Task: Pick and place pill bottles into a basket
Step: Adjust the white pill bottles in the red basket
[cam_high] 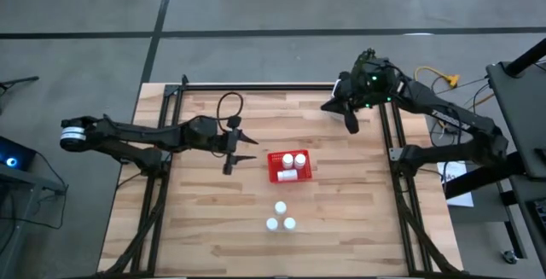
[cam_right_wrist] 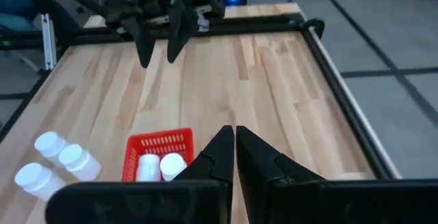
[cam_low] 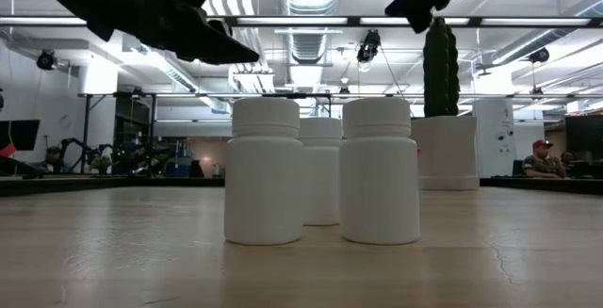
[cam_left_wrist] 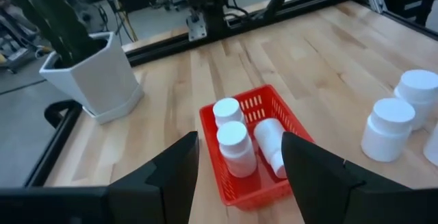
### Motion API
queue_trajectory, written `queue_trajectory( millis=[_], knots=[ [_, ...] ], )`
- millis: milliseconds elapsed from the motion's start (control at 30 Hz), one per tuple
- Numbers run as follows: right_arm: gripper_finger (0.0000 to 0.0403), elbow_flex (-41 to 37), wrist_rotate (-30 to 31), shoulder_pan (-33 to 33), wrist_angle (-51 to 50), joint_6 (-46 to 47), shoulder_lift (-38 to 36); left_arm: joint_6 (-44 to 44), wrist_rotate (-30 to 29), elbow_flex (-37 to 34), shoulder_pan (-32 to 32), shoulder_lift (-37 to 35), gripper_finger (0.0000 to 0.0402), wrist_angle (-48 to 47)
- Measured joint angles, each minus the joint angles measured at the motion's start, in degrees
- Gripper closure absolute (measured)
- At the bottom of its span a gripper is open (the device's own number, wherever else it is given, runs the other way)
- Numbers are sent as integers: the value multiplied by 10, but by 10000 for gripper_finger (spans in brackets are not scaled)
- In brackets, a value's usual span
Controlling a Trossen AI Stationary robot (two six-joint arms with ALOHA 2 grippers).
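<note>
The red basket (cam_high: pixel 275 175) stands mid-table with three white pill bottles in it: two upright (cam_left_wrist: pixel 228 112) (cam_left_wrist: pixel 236 148) and one lying on its side (cam_left_wrist: pixel 272 142). Three more pill bottles (cam_high: pixel 281 217) stand upright in a cluster on the wood, nearer the front edge. My left gripper (cam_high: pixel 247 148) hovers open and empty just left of the basket, fingers pointing toward it. My right gripper (cam_high: pixel 352 128) is shut and empty, high over the far right of the table.
A white pot with a tall green cactus (cam_left_wrist: pixel 92 73) stands at the table's far right by the black frame rail (cam_right_wrist: pixel 342 80). Bare wood lies left of the basket and along the front edge (cam_high: pixel 213 245).
</note>
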Motion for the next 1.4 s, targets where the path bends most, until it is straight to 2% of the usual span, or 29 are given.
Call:
queue_trajectory(
  millis=[100, 200, 300, 433, 600, 700, 767, 1000, 1233, 1400],
  knots=[
    [394, 0, -1, 8, 6, -3, 27, 0, 0, 0, 0, 1, 210, 4],
    [394, -4, -22, 25, 24, -44, 52, 0, 1, 0, 0, 0, 210, 19],
    [394, -27, -57, 45, 112, -48, 66, 0, 1, -7, 0, -3, 210, 43],
    [394, -75, -63, 54, 222, -50, 62, -3, 1, -41, 0, -16, 210, 105],
    [394, -157, -61, 53, 340, -18, 30, -19, -15, -108, 0, -75, 210, 172],
    [394, -205, -65, 55, 414, 18, 10, -26, -49, -135, 0, -122, 210, 172],
    [394, -231, -68, 58, 442, 33, 1, -30, -51, -147, 1, -145, 210, 169],
    [394, -284, -72, 76, 470, 41, -12, -34, -56, -175, 0, -195, 210, 165],
    [394, -285, -72, 80, 501, 92, -9, -44, -56, -175, 0, -199, 210, 165],
    [394, -285, -72, 80, 504, 94, -9, -44, -56, -175, 0, -186, 210, 165]
  ],
)
